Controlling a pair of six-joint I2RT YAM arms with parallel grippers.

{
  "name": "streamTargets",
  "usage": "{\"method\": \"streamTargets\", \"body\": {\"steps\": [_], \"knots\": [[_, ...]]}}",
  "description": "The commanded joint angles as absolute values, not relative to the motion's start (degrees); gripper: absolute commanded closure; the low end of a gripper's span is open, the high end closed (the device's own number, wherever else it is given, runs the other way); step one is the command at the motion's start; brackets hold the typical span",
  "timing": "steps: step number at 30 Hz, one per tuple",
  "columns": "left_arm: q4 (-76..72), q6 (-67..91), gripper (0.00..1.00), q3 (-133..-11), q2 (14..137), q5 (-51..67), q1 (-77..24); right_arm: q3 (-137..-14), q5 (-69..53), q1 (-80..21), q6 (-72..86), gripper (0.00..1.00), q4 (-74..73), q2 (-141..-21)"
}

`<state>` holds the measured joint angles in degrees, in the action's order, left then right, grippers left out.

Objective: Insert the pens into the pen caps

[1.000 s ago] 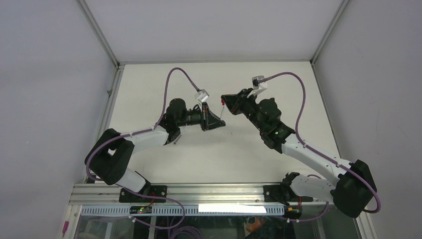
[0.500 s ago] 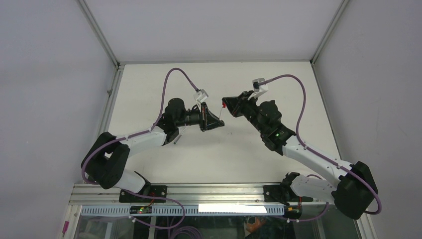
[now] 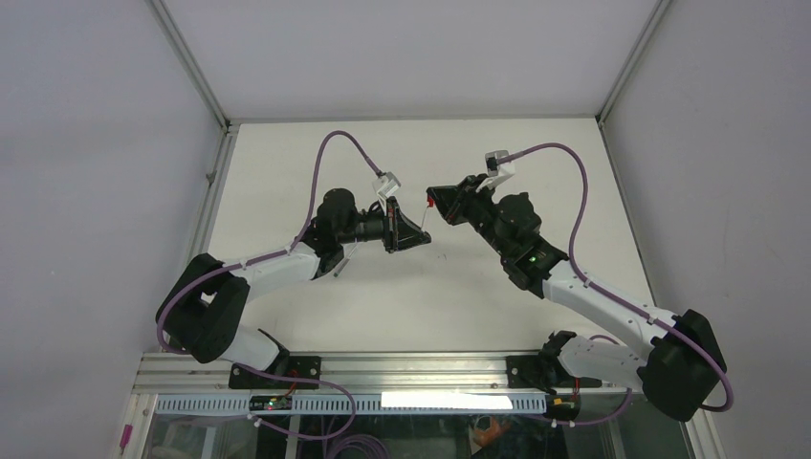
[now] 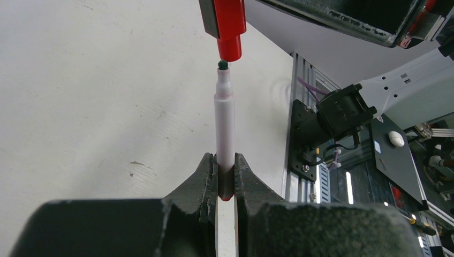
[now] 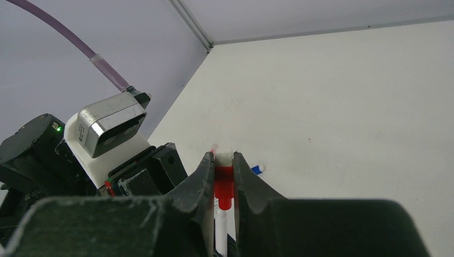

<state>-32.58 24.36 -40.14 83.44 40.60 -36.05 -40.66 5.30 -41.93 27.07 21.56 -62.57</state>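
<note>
My left gripper (image 4: 225, 160) is shut on the lower end of a pale pink pen (image 4: 224, 123), which stands out from the jaws with its small dark tip up. That tip sits right at the mouth of a red pen cap (image 4: 229, 27). My right gripper (image 5: 224, 160) is shut on the red cap (image 5: 224, 184), and the pen (image 5: 221, 227) shows as a white shaft just under it. From above, the left gripper (image 3: 419, 232) and right gripper (image 3: 432, 200) face each other over the table's middle. Whether the tip is inside the cap I cannot tell.
A blue pen cap (image 5: 258, 169) lies on the white table (image 5: 348, 107) just beyond my right fingers. A thin grey pen (image 3: 343, 260) lies on the table beside the left forearm. The aluminium rail (image 3: 402, 368) with both arm bases runs along the near edge.
Both grippers have edged slightly toward each other, bringing the pen tip up to the red cap. Over the last half second almost nothing has moved.
</note>
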Motion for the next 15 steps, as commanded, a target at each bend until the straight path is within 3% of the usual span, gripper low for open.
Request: {"method": "streamTargets", "body": {"steps": [1, 15], "knots": [[-34.9, 22.9, 1.00, -41.8, 82.2, 40.9, -36.6, -42.0, 5.3, -42.4, 26.8, 1.00, 24.7, -63.1], [-35.1, 22.8, 1.00, -41.6, 82.3, 41.0, -36.6, -42.1, 5.3, -42.5, 26.7, 1.00, 25.9, -63.7]]}}
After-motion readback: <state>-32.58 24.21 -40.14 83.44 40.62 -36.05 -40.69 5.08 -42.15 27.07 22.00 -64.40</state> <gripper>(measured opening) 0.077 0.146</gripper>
